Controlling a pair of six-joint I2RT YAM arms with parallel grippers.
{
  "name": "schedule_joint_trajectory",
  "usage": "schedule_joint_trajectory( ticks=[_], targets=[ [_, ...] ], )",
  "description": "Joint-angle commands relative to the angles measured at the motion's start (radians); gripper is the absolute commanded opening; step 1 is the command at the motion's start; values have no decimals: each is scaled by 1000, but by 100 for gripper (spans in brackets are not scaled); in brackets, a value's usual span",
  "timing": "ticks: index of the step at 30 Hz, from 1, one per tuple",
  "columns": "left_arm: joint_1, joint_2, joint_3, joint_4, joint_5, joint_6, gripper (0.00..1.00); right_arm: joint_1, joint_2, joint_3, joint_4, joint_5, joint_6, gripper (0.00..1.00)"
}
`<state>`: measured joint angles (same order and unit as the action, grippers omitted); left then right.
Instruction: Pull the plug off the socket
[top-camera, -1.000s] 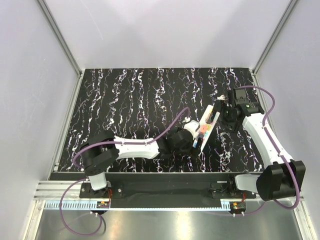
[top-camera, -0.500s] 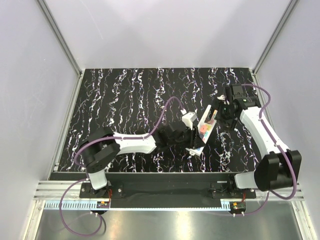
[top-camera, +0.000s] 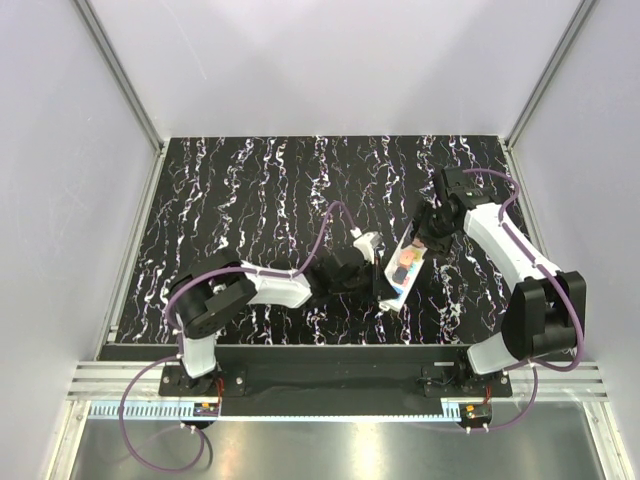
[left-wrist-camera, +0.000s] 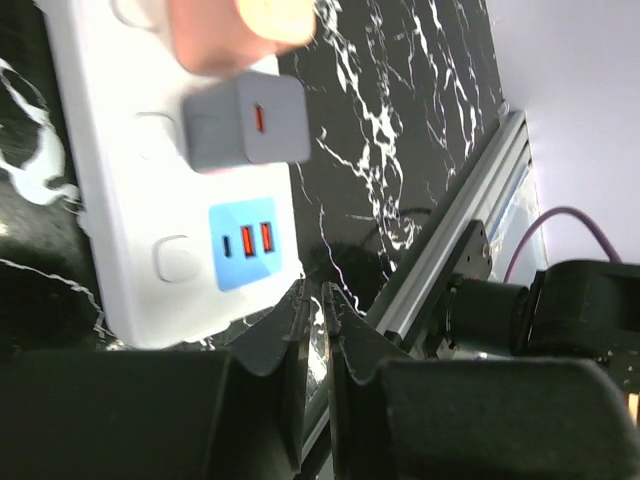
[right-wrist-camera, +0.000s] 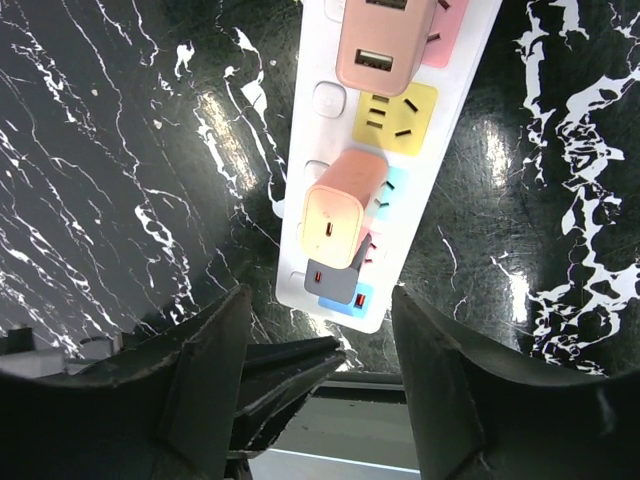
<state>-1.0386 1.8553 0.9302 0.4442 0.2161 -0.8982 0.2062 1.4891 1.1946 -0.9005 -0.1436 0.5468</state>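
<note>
The socket (top-camera: 411, 252) is a white power strip lying at a slant on the black marbled table, right of centre. The orange-peach plug (right-wrist-camera: 340, 215) sits in it about midway, blurred at the top of the left wrist view as the plug (left-wrist-camera: 240, 25). My right gripper (right-wrist-camera: 320, 292) hangs open over the socket (right-wrist-camera: 312, 160), its fingers (right-wrist-camera: 215, 370) wide on either side of the strip's near end and touching nothing. My left gripper (left-wrist-camera: 315, 300) is shut on nothing, just off that near end of the socket (left-wrist-camera: 120, 200). In the top view the left gripper (top-camera: 384, 290) and the right gripper (top-camera: 422, 243) flank the strip's two ends.
A grey plug (right-wrist-camera: 335, 280) sits next to the blue USB face (right-wrist-camera: 352, 298), and a pink plug (right-wrist-camera: 385, 40) stands farther along beside a yellow outlet (right-wrist-camera: 400, 120). An aluminium rail (left-wrist-camera: 450, 250) runs along the table's near edge. White walls enclose three sides.
My left gripper has shut by the strip's near end. The right arm swung left over the strip and its jaws narrowed. The strip stayed where it was.
</note>
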Motion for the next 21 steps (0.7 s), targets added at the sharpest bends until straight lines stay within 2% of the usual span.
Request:
schedule_joint_trajectory(
  ticks=[1,4,7,9,11,16,21],
  targets=[
    [14,28,13,64,14,-27,14,15,-3,16,25,42,27,64],
    [18,64,32,71,37,-42,14,18,-1,-9,37,61,50,43],
    [22,87,24,96,35,-70,15,33,20,3,43,74,56,46],
    [31,108,24,129,55,-94,15,38,29,11,43,93,62,56],
    [31,114,25,133,68,-102,15,39,37,13,43,87,62,60],
    [40,119,44,42,45,-114,13,59,53,0,43,96,68,60],
    [41,104,56,-67,5,-104,11,62,66,-30,54,121,79,55]
  ],
)
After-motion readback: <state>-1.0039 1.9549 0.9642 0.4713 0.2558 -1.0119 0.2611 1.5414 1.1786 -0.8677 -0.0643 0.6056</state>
